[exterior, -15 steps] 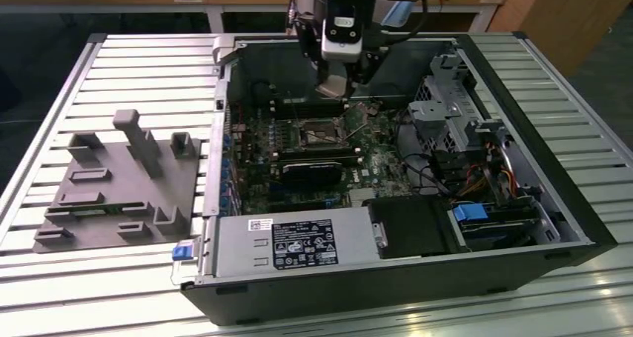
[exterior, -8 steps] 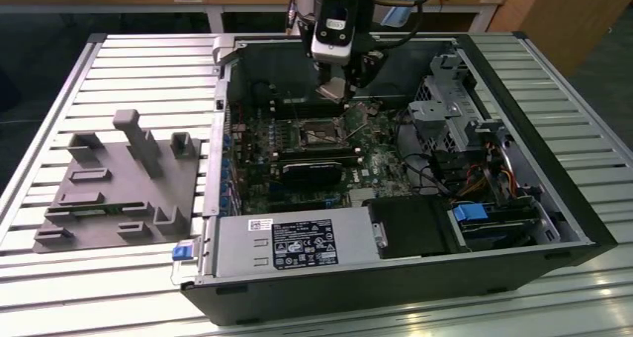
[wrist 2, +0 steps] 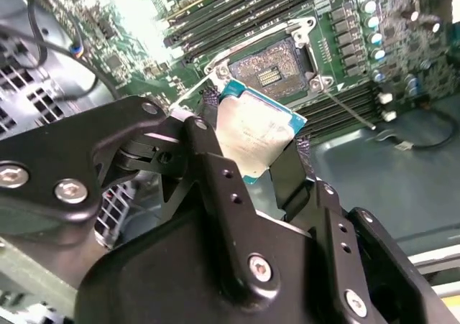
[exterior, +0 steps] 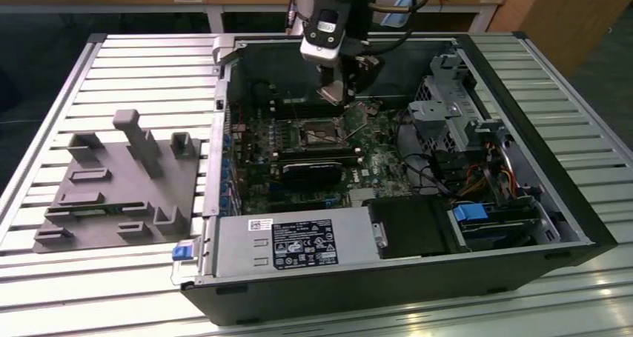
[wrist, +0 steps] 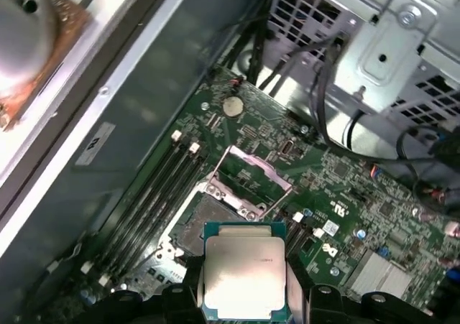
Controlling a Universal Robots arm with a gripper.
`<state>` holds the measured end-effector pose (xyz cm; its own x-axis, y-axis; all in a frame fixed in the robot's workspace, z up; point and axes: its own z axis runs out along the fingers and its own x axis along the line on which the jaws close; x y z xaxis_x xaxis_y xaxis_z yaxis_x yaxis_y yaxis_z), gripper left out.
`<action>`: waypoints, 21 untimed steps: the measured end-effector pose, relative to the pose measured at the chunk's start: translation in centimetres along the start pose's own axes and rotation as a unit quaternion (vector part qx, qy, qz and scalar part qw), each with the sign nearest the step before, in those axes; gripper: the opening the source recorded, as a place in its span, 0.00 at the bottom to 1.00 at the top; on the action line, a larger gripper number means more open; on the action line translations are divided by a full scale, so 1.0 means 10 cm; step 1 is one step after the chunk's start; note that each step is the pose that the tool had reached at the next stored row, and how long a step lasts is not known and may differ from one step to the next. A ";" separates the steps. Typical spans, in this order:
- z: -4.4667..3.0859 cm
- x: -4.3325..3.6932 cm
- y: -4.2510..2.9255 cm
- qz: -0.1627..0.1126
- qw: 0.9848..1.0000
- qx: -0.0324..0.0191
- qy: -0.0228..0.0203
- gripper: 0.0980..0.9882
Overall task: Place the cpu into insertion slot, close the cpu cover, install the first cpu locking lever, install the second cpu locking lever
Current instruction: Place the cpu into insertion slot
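Note:
My gripper (exterior: 334, 92) hangs inside the open computer case, just above the insertion slot (exterior: 319, 135). It is shut on the cpu (wrist 2: 259, 123), a flat square chip with a silvery top and a teal edge, pinched by its sides between the black fingers (wrist 2: 215, 166). In the first wrist view the cpu (wrist: 243, 274) hovers beside the dark, bare insertion slot (wrist: 208, 216) and is apart from it. The cpu cover (wrist: 251, 172), a thin silver frame, stands tilted up at the slot's far side. A thin locking lever (wrist 2: 348, 108) sticks out past the insertion slot (wrist 2: 277, 65).
Long black memory slots (wrist 2: 237, 11) run beside the socket. A metal drive cage (exterior: 455, 107) with cables fills the exterior view's right of the case. The power supply (exterior: 287, 241) sits at the front. A grey slotted fixture (exterior: 118, 181) lies on the table outside.

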<state>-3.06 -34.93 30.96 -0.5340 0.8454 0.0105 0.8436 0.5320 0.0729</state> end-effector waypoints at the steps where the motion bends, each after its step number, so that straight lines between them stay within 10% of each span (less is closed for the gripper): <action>1: 0.008 0.000 -0.001 0.009 1.000 0.000 -0.001 0.49; 11: 0.105 0.001 -0.009 0.096 0.995 -0.001 -0.007 0.49; 21: 0.206 0.000 -0.016 0.184 0.983 -0.002 -0.013 0.49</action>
<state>-3.08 -34.92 28.90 -0.1902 0.9817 0.0105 0.9793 0.1890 0.0729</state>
